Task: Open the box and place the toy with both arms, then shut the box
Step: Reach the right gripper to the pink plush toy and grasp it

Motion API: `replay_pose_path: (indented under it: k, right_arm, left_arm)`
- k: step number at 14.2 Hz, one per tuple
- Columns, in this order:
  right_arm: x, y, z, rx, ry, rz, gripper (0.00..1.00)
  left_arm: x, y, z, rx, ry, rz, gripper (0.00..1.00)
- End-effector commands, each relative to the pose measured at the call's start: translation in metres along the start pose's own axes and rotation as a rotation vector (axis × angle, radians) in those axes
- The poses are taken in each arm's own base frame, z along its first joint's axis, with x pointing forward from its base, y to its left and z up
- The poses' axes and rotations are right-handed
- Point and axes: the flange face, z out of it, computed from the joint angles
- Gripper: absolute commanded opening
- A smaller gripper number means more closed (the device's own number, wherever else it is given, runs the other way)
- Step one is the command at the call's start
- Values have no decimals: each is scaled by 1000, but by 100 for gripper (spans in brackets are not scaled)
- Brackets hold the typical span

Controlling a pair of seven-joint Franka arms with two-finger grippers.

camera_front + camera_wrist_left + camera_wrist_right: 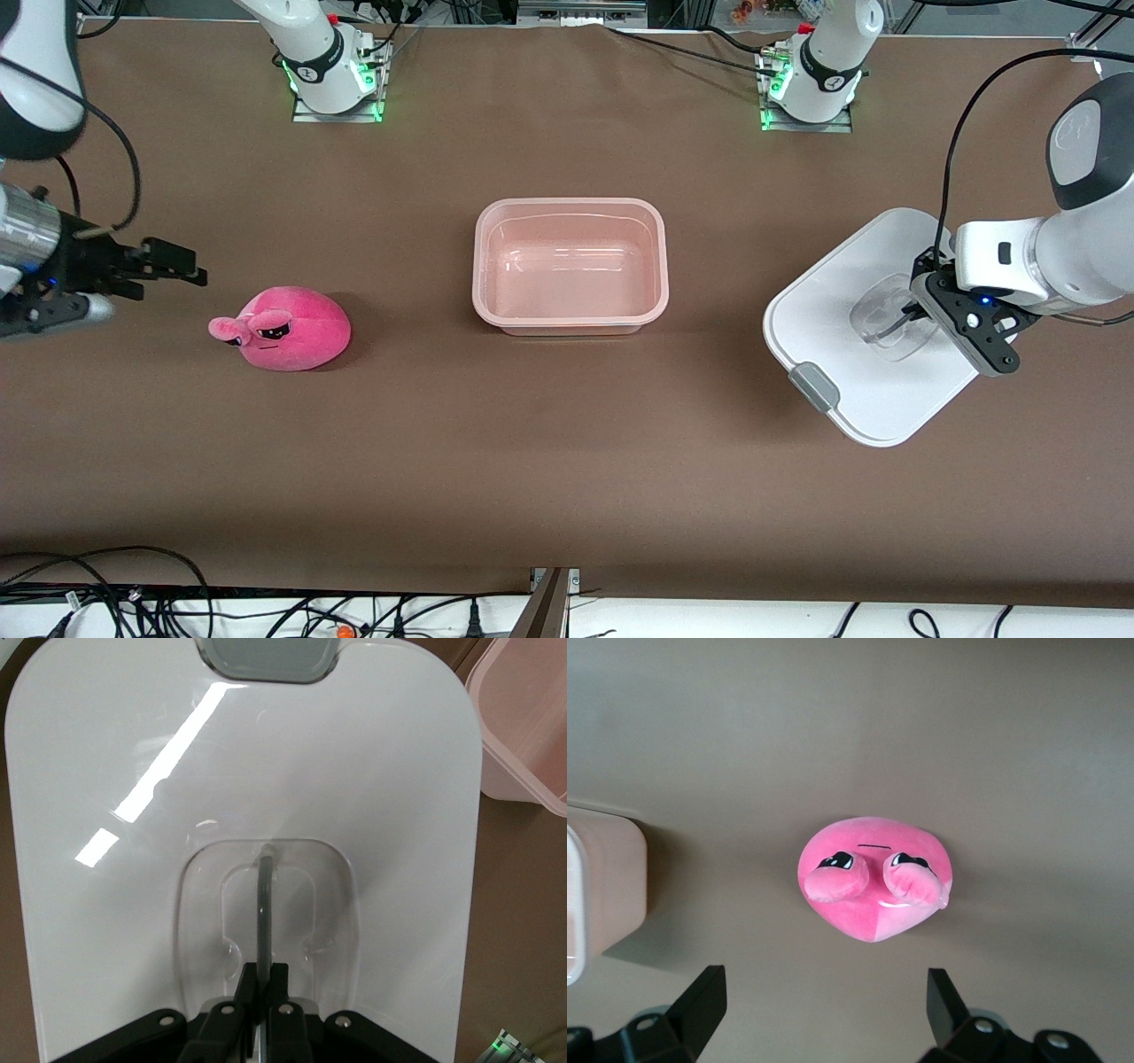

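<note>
The pale-pink box (pixel 481 266) stands open and empty mid-table. Its white lid (pixel 833 292) is off, at the left arm's end of the table, with one grey clip (pixel 814 387) showing. My left gripper (pixel 904 317) is shut on the thin bar of the lid's clear handle (pixel 263 895); in the left wrist view the left gripper (pixel 263 979) pinches that bar. The pink plush toy (pixel 288 328) lies at the right arm's end. My right gripper (pixel 177 263) hangs open beside it, apart from it. In the right wrist view the toy (pixel 873 877) sits ahead of the spread right gripper (pixel 824 988).
The brown table (pixel 567 461) stretches bare between toy, box and lid. A corner of the box (pixel 532 735) shows beside the lid in the left wrist view, and its wall (pixel 607 895) in the right wrist view. Cables run along the table's near edge.
</note>
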Motion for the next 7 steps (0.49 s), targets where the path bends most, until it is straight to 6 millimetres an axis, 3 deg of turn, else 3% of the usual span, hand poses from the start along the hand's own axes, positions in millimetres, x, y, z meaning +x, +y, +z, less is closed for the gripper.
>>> replay_pose_path:
  k: [1, 2, 4, 7]
  right_arm:
    - [11, 6, 21, -32, -26, -1, 100]
    - [16, 7, 30, -78, -29, -16, 100]
    - [20, -18, 61, -165, -64, -65, 100]
    - [9, -15, 78, -165, -40, -32, 100]
  left_arm:
    - [-4, -1, -7, -16, 12, 15, 0]
    - [-3, -1, -7, -15, 11, 16, 0]
    - [-4, -1, -6, -19, 14, 15, 0]
    - [-13, -9, -4, -31, 16, -2, 0]
